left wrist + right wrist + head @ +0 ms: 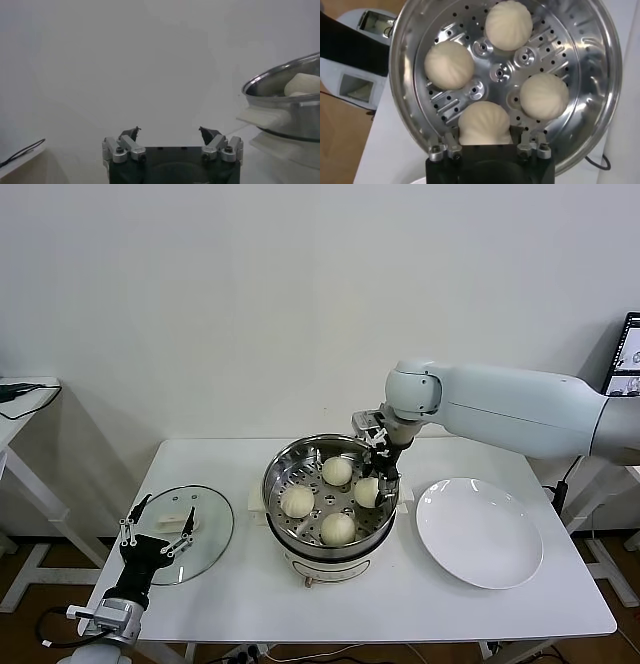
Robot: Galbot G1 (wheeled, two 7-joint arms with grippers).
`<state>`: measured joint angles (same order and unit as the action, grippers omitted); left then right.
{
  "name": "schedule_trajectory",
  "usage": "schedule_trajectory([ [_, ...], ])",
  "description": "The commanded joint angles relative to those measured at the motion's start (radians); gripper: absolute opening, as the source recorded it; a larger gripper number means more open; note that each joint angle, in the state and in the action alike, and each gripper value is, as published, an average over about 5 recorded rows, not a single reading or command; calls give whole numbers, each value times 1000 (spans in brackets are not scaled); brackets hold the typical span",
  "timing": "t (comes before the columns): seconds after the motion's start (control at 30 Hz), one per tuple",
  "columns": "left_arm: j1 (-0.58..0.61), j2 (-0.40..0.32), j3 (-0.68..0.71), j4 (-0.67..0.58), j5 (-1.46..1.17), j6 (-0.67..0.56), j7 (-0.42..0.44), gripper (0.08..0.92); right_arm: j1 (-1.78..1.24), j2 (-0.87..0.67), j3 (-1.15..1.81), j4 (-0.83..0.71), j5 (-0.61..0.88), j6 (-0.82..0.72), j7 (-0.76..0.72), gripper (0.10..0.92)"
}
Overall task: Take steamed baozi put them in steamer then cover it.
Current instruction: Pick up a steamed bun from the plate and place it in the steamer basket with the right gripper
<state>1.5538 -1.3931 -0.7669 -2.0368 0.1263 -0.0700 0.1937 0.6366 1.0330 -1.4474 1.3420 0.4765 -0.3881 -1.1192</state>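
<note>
The steamer [282,474] stands mid-table with four off-white baozi on its perforated tray [500,73]: at the far side [337,471], left [297,501], near side [338,528] and right [368,491]. My right gripper [381,478] reaches into the steamer from the right rim. In the right wrist view its fingers press both sides of the right baozi [485,120], which sits low at the tray. My left gripper [157,528] is open and empty above the glass lid [212,536] at the table's left. The steamer's rim [280,75] also shows in the left wrist view.
A flat white plate [478,531], empty, lies right of the steamer. The glass lid has a white handle [177,516] and lies flat near the left front corner. A second white table [25,399] stands off to the left.
</note>
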Motion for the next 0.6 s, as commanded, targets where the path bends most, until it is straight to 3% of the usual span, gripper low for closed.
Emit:
schedule_trajectory([
  [0.03,0,0,0,2,0,-2,1,823,-18,10,4,-15,-12,-1,2,687],
  [0.6,-1,-1,-5,4,-5,-4,3,823,-48,31,16,-51,-24,5,0,712],
])
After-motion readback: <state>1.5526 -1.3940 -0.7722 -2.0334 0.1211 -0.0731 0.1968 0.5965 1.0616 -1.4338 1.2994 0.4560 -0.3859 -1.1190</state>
